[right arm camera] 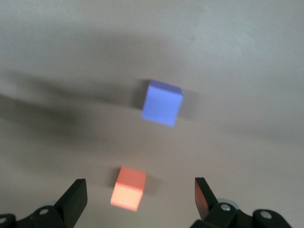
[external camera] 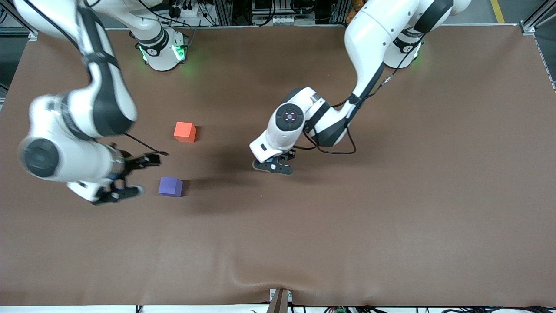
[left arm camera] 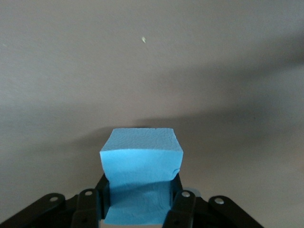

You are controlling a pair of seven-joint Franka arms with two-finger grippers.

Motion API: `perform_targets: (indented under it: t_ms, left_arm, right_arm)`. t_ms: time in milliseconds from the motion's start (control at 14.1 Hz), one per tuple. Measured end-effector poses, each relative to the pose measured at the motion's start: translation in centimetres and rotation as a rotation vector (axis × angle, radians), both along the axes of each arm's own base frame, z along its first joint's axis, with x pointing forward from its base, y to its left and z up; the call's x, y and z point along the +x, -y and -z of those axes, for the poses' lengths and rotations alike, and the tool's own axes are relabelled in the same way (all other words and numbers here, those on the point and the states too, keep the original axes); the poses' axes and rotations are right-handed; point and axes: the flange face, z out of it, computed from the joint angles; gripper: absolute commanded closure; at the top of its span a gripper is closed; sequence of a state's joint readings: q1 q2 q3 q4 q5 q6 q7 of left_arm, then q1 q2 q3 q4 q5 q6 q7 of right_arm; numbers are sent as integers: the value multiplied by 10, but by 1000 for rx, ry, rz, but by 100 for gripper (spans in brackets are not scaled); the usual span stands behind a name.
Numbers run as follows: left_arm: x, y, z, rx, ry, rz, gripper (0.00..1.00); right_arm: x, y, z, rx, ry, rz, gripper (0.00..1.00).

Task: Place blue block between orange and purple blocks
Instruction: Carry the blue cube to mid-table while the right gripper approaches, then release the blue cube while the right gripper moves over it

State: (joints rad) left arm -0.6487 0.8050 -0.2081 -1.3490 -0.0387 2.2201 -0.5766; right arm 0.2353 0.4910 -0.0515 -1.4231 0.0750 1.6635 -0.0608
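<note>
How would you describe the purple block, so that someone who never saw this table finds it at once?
Start at the brown table and go toward the right arm's end, where two small cubes sit apart. The purple block is the one nearer the front camera, beside the right pincer. Its violet colour separates it from the orange block.

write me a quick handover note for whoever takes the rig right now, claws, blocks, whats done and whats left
Left claw: shut on the blue block, low over bare table, toward the left arm's end from the other two cubes.
Right claw: open and holding nothing, beside the purple block, on the side toward the right arm's end.
Orange block: on the table, farther from the front camera than the purple block, with a bare gap between them.
Done: blue block grasped.
Left: carry it into the gap between orange and purple, set it down, release. The right claw sits close to that spot, so it may need to back away first.
</note>
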Motion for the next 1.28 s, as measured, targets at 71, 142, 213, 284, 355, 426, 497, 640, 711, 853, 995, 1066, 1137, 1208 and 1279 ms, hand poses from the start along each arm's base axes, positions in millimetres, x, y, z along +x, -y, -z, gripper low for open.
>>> perform_targets:
  t_ms: [71,142,213,284,355,426,497,640,711,853,995,1066,1137,1208,1279]
  left_arm:
    - [-3,4,2,1,-1,6,0]
    - [-5,6,2,0,0,10,0]
    - [-5,6,0,0,5,13,0]
    - [-2,7,-3,-1,16,17,0]
    - [1,6,-10,-1,31,19,0]
    - [5,4,-20,-1,41,17,0]
    - [11,-2,-37,6,49,13,0]
    - [32,-30,-88,38,76,-14,0]
    - [47,-57,-122,60,84,-44,0]
    - [79,-133,-184,112,86,-133,0]
    - [106,-217,-231,185,107,-213,0]
    - [116,-251,-249,209,134,-255,0]
    - [124,-282,-264,218,150,-299,0]
    - [130,-311,-276,219,157,-343,0]
    - [134,-342,-285,226,153,-384,0]
  right_arm:
    - [4,-10,17,-1,8,-13,0]
    - [8,-20,33,-1,20,-24,0]
    - [12,-29,49,0,35,-35,0]
    - [16,-38,65,3,57,-44,0]
    - [19,-46,79,5,73,-51,0]
    - [19,-51,90,9,73,-52,0]
    - [18,-56,97,23,63,-40,0]
    - [14,-71,98,55,50,14,0]
    - [11,-80,97,58,47,34,0]
    - [2,-108,98,58,40,42,0]
    - [-14,-147,98,44,36,58,0]
    - [-24,-171,98,35,44,83,0]
    - [-36,-200,97,29,61,107,0]
    - [-50,-229,97,24,84,113,0]
    - [-65,-257,100,12,121,94,0]
